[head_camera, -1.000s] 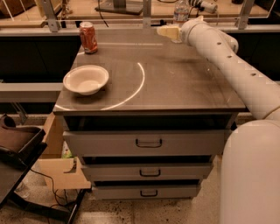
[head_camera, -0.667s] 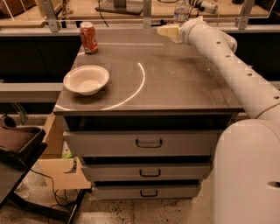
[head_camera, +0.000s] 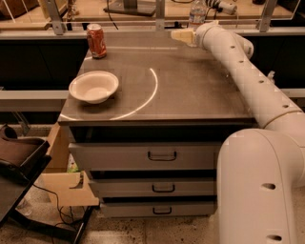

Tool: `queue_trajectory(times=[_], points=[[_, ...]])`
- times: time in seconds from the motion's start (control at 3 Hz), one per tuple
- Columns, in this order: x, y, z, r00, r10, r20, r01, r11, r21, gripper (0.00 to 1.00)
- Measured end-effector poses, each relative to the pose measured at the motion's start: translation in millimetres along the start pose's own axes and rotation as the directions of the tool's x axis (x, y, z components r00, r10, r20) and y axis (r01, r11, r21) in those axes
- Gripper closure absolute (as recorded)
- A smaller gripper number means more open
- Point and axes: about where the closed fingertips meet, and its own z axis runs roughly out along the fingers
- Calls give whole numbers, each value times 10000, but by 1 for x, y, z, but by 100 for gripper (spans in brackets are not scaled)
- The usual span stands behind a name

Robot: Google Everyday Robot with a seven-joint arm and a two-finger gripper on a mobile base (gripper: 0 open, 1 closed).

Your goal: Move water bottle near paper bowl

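At the top of the frame, right of centre, the bottle (head_camera: 197, 13) stands upright at what looks like the far edge of the table (head_camera: 190, 90). Its lower part is hidden behind the arm (head_camera: 248, 76). Your gripper (head_camera: 182, 35) sits just below and left of the bottle in the picture, pointing left over the far part of the tabletop. You cannot tell whether it is open or closed, and nothing shows it holding the bottle. The bowl (head_camera: 94, 86) rests at centre left, near the table's left edge and well apart from the bottle. The can (head_camera: 96, 41) stands beyond the bowl at upper left.

Judging from this, you are in the approach step: the bottle is not yet taken, and none of the carry is done. Next you will need to bring the gripper round to the bottle's body, close on it below the cap and lift it clear. Then carry it down and left across the table to bare surface beside the bowl. Keep your path away from the can, and set the bottle down upright without nudging the bowl's rim.
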Motion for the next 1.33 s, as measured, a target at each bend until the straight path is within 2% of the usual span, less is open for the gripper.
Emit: queue_trajectory(times=[1.33], points=[[8,-3,37,9993,-71,378,73,9999,-70,0]])
